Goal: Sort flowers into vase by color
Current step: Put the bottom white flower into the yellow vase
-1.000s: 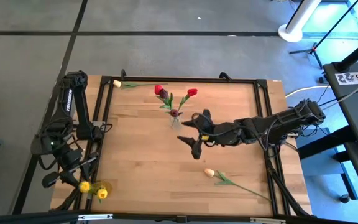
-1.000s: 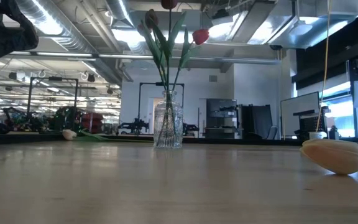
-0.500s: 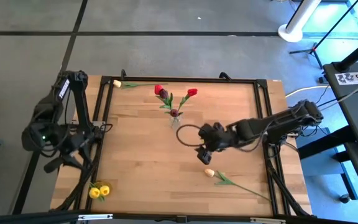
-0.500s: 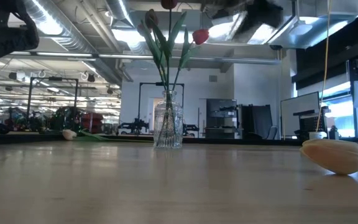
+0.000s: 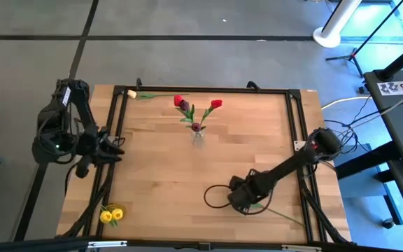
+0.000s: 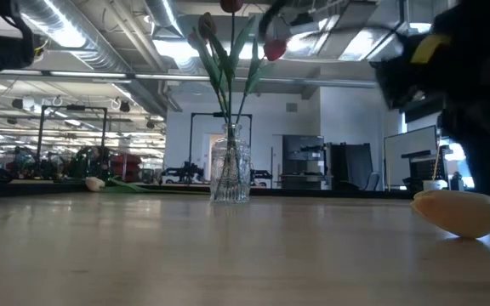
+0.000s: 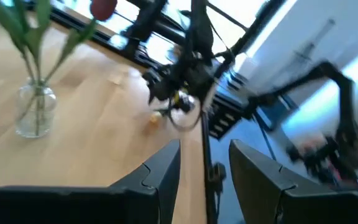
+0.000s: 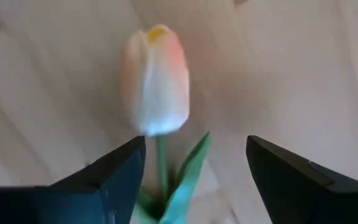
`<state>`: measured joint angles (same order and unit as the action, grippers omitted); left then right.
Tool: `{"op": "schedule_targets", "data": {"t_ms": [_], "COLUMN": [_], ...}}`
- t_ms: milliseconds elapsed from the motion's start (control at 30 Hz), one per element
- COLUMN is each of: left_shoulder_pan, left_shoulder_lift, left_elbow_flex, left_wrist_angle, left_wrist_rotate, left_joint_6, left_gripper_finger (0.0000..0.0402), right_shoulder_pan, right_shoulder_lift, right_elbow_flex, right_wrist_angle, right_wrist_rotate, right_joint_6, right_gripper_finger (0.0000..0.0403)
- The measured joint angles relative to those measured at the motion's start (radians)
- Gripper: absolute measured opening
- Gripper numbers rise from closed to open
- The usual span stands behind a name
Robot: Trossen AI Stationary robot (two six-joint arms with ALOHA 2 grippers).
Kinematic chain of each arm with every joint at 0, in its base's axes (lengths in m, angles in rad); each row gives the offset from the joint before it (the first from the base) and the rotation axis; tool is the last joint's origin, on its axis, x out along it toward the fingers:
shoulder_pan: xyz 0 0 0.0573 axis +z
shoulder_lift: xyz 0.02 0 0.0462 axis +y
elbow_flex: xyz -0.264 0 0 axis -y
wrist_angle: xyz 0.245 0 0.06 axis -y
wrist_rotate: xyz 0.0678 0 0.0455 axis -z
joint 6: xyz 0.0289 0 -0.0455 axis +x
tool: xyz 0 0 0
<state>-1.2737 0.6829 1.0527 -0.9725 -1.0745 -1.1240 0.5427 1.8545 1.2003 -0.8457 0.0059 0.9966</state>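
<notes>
A cream tulip lies flat on the table near its near edge, and its green stem runs toward the right. My right gripper is open and low over it, one finger on each side of the stem just behind the head, touching nothing. In the high view my right gripper covers the head. A glass vase at the far middle holds red and maroon tulips. My left gripper is open and empty at the table's left edge.
A second cream tulip lies at the far left edge. Two yellow tulips stand at the near left corner. A dark frame rail runs along the table's sides. Bare wood lies between the vase and the near edge.
My right gripper has gone from beside the vase toward the table's near edge and down over the cream tulip, staying open. My left gripper has drawn away from the yellow tulips at the near left corner, toward the far edge along the left side.
</notes>
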Motion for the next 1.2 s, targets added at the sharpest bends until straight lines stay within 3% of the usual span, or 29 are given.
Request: {"op": "schedule_targets", "data": {"t_ms": [133, 300, 567, 733, 867, 1067, 1200], "left_shoulder_pan": [0.099, 0.230, 0.455, 0.576, 0.634, 0.652, 0.652], "left_shoulder_lift": [0.044, 0.124, 0.217, 0.170, 0.106, 0.085, 0.149], "left_elbow_flex": [0.000, 0.000, -0.002, -0.002, -0.002, -0.002, -0.002], "left_wrist_angle": [0.060, 0.139, 0.459, 0.571, 0.598, 0.634, 0.708], "left_wrist_rotate": [0.034, 0.123, 0.354, 0.482, 0.499, 0.514, 0.523], "left_joint_6": [0.001, 0.021, 0.376, 0.541, 0.609, 0.705, 0.771], "left_gripper_finger": [0.0133, 0.0133, 0.0103, 0.0108, 0.0132, 0.0171, 0.0181], "right_shoulder_pan": [-0.014, -0.016, -0.074, -0.150, -0.210, -0.222, -0.221], "right_shoulder_lift": [0.051, 0.083, 0.058, -0.010, -0.057, -0.077, -0.079], "right_elbow_flex": [0.004, 0.004, 0.043, 0.186, 0.381, 0.717, 0.819], "right_wrist_angle": [0.061, 0.085, 0.058, -0.014, 0.021, 0.229, 0.476], "right_wrist_rotate": [-0.041, -0.051, -0.049, 0.021, 0.078, 0.210, 0.261], "right_joint_6": [-0.014, -0.036, -0.088, -0.158, -0.287, -0.560, -0.758], "right_gripper_finger": [0.0244, 0.0169, 0.0016, 0.0022, 0.0007, 0.0012, 0.0006]}}
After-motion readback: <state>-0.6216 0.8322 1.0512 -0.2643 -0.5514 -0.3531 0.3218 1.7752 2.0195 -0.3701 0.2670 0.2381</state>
